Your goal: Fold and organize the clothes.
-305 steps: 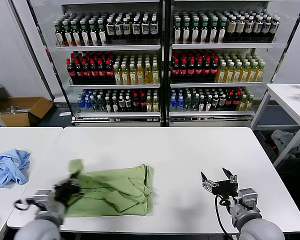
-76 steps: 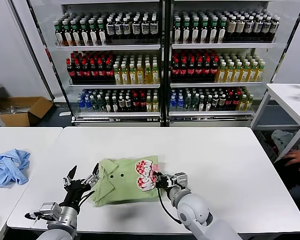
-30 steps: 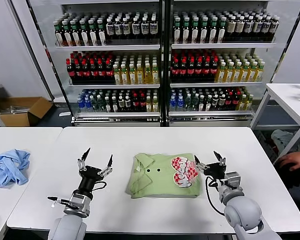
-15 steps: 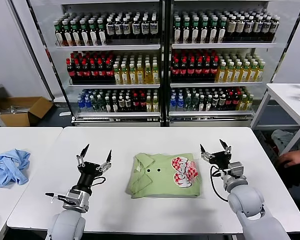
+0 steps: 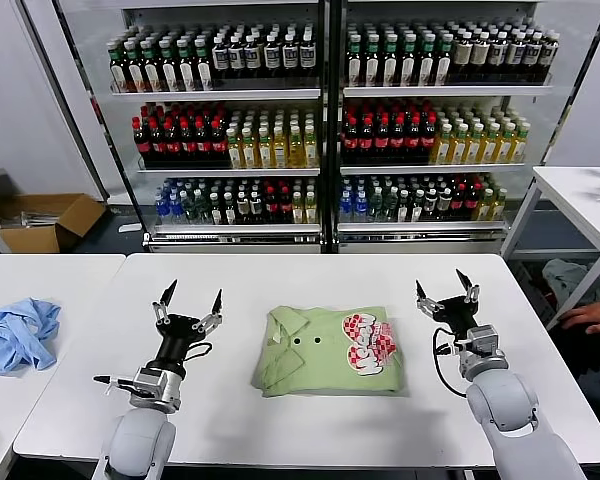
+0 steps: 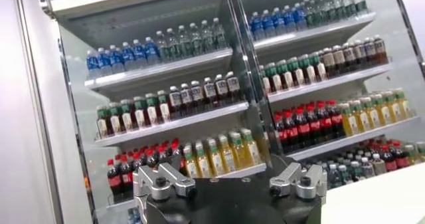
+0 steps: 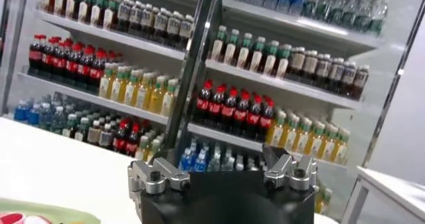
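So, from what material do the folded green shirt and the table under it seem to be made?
The green shirt looks like soft matte woven cloth, perhaps cotton: it creases and lies flat in layers, with a printed checkered patch. The table looks like smooth white laminate or coated board, with a faint sheen; the exact material is unclear.

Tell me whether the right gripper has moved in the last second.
Yes. The right gripper has drawn away from the folded green shirt, rising toward the table's far right side, jaws open and empty.
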Robot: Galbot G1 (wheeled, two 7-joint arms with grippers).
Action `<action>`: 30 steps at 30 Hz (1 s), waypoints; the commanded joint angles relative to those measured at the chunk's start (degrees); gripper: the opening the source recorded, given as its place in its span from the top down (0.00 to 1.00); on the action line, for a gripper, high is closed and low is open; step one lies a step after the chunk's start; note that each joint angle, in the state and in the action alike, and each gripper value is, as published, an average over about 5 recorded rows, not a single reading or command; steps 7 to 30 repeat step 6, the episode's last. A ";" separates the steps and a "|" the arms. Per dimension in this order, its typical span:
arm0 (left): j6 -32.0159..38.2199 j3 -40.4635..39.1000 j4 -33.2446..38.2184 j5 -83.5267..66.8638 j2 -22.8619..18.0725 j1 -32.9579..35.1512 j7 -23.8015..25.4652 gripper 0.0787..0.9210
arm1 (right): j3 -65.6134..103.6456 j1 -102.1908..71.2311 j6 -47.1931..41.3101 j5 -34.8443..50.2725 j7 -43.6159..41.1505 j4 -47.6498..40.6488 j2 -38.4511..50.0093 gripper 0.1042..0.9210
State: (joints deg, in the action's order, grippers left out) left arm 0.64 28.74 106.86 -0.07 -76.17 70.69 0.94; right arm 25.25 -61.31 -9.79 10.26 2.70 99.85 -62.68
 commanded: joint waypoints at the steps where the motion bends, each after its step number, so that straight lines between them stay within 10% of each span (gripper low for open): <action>1: 0.61 -0.39 -2.04 -1.26 0.16 -1.37 -0.57 0.12 | 1.12 -0.64 3.78 -3.07 -1.24 -0.62 -0.19 0.12; 30: 0.72 -0.54 -2.86 -1.01 0.09 -1.93 -0.56 0.12 | 1.20 -0.64 3.78 -3.56 -1.49 -1.39 -0.70 0.12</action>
